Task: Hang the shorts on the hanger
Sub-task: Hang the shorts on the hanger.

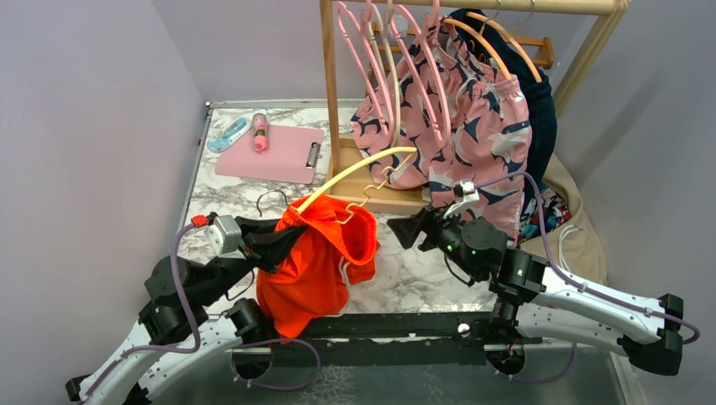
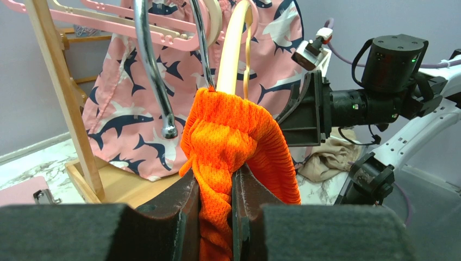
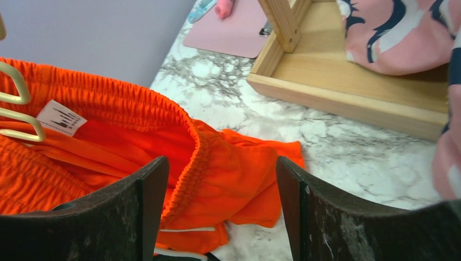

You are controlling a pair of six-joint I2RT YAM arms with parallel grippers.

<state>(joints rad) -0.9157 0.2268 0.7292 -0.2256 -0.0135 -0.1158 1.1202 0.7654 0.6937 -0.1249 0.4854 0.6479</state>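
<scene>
Shorts (image 1: pixel 317 266), bright orange-red, hang bunched above the marble table (image 1: pixel 405 270), their lower part hanging free, in front of the wooden rack (image 1: pixel 329 93), which carries shark-print shorts (image 1: pixel 473 126). The left gripper (image 2: pixel 216 187) is clamped tight on the orange fabric, holding it up. The right gripper (image 3: pixel 220 190) stands with its jaws wide apart just beside the waistband, gripping nothing. The pale-yellow hanger (image 1: pixel 350 173) slants with its lower end tucked into the waistband.

Marble-patterned table (image 1: pixel 422 266) with pink clipboard (image 1: pixel 268 152), wooden rack base (image 3: pixel 348 81) and trailing leg of orange shorts (image 3: pixel 255 185).
</scene>
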